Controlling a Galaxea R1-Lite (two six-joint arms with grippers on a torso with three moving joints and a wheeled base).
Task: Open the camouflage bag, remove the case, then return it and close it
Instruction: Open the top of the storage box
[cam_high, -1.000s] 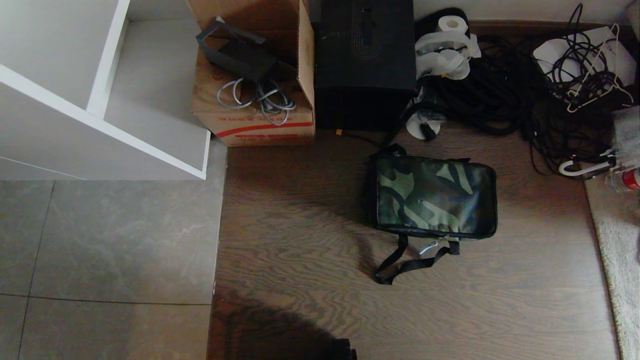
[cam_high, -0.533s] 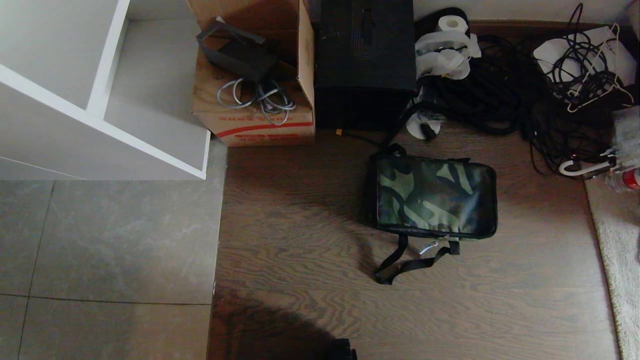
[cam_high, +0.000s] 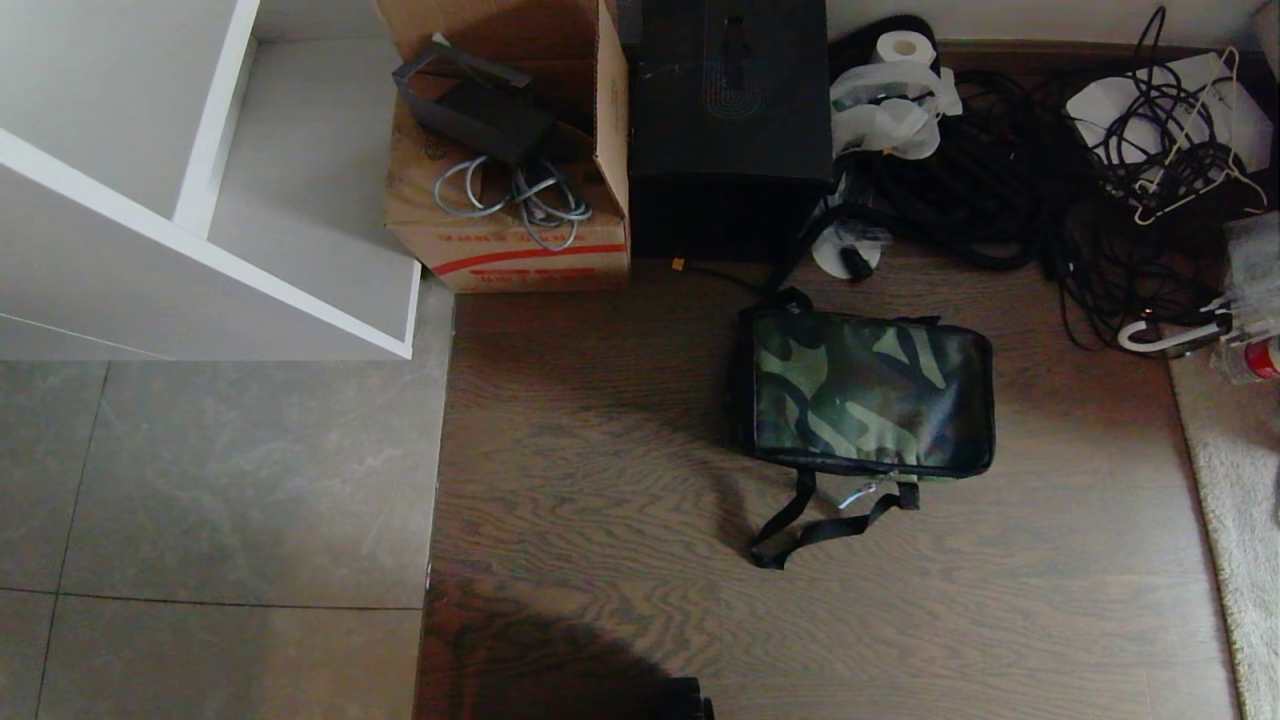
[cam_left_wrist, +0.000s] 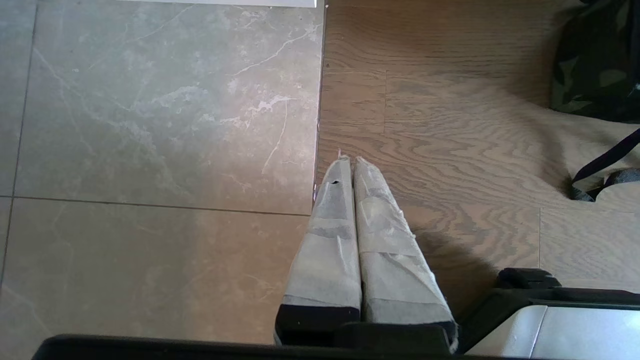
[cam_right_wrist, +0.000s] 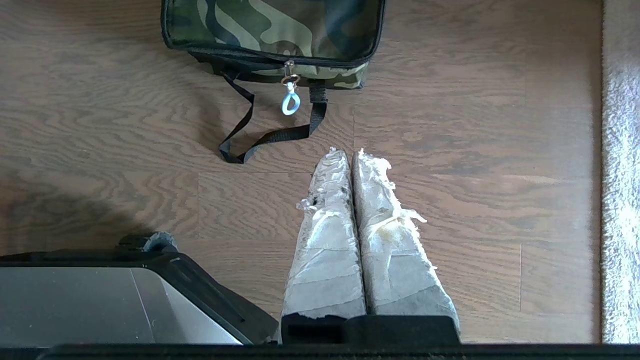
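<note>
The camouflage bag (cam_high: 868, 392) lies zipped shut on the wood floor, its black strap (cam_high: 812, 525) trailing toward me. In the right wrist view the camouflage bag (cam_right_wrist: 272, 27) shows with its white zipper pull (cam_right_wrist: 290, 102) hanging at its near edge. My right gripper (cam_right_wrist: 351, 154) hovers shut over bare floor, a short way in front of the bag and touching nothing. Over the seam between tile and wood my left gripper (cam_left_wrist: 349, 160) is shut and empty, with the camouflage bag (cam_left_wrist: 597, 60) far off to its side. The case is out of view. Neither arm shows in the head view.
A brown cardboard box (cam_high: 510, 150) with cables and a tall black box (cam_high: 730, 120) stand behind the bag. Tangled black cables (cam_high: 1050, 190) fill the back right. A white shelf unit (cam_high: 190, 180) is at the left, a pale rug (cam_high: 1235, 520) at the right edge.
</note>
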